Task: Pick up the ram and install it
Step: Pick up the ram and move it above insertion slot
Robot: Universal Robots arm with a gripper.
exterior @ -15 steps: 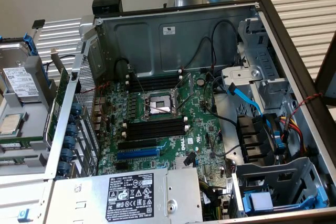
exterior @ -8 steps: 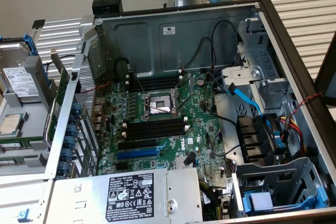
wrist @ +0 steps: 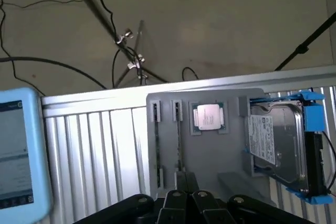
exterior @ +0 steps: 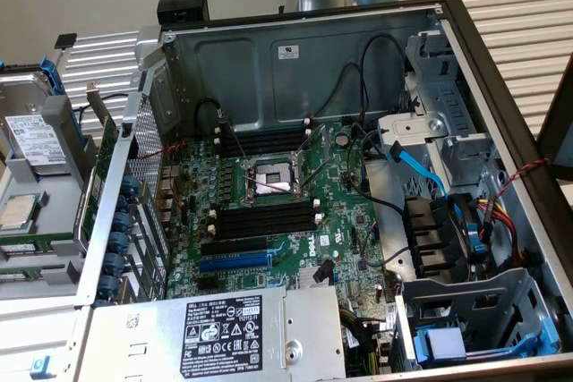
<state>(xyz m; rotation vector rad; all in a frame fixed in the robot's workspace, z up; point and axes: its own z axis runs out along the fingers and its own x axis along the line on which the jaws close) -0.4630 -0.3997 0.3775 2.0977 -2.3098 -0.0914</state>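
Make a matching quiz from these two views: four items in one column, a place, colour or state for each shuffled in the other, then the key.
Column 1
1. hard drive
2. processor chip
3. long expansion slot
4. claw

Column 2
A. blue, on the green motherboard
B. shut, pointed at the gray tray
C. clipped in a blue bracket
D. silver top, lying in a square recess of the tray

Pairs: 1-C, 2-D, 3-A, 4-B
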